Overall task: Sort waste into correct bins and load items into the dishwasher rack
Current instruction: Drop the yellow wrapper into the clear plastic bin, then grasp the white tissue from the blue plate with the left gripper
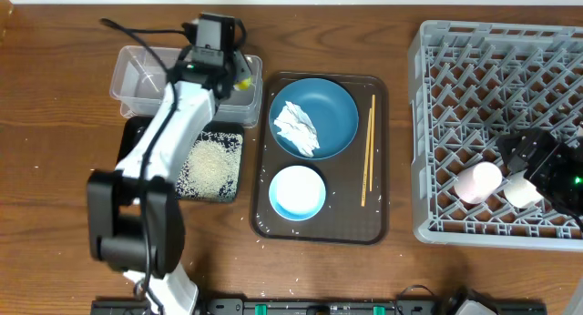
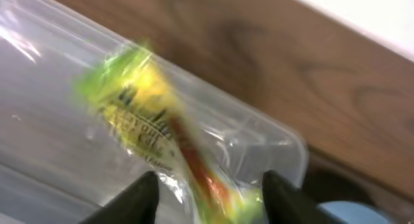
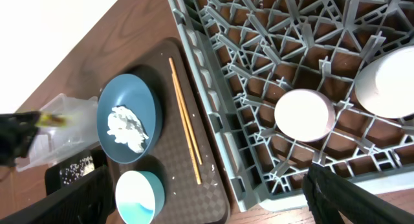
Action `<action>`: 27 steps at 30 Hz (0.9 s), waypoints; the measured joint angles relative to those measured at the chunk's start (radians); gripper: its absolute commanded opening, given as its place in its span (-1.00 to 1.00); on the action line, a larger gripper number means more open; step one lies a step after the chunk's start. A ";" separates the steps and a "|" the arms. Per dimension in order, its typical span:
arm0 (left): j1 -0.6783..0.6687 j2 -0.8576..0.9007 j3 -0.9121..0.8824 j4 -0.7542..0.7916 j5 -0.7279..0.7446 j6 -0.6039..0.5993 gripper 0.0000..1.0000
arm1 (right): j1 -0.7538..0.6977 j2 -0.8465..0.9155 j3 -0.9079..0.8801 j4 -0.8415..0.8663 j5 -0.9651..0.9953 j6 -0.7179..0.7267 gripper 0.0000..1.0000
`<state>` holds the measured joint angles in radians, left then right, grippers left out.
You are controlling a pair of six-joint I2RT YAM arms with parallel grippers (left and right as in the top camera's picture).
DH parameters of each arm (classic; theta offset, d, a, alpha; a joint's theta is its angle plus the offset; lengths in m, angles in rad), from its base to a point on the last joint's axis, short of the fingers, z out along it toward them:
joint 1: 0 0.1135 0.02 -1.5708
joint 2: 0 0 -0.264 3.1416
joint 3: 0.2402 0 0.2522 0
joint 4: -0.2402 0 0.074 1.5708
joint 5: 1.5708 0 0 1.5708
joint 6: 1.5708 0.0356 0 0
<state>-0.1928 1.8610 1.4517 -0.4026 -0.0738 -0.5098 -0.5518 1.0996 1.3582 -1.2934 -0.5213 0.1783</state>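
Snack wrapper point(image 2: 139, 114), blurred yellow-green, over clear tub point(image 2: 275, 143), lower end between spread fingers of left gripper point(image 2: 210, 188), neither visibly touching it

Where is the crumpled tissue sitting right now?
Overhead view, centre: the crumpled white tissue lies inside the blue bowl on the brown tray, chopsticks to its image-right, white bowl just below.

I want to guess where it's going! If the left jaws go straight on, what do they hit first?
Probably the snack wrapper, blurred right ahead of the left gripper, jaws open; the clear tub lies just behind it, though depth is unclear.
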 measured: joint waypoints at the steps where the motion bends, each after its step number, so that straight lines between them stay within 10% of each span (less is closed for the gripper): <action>1: -0.002 0.006 -0.002 -0.004 0.013 0.013 0.25 | 0.000 0.000 0.000 0.000 0.000 0.000 0.85; 21: -0.377 0.147 0.000 -0.106 -0.100 0.212 0.26 | 0.000 0.048 0.000 -0.005 0.018 0.000 0.80; 27: -0.368 0.233 -0.006 -0.110 -0.076 0.222 -0.24 | 0.000 0.048 0.000 -0.006 0.019 0.000 0.81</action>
<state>-0.5610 2.0941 1.4456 -0.5129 -0.1497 -0.2882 -0.5518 1.1473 1.3582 -1.2995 -0.5022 0.1787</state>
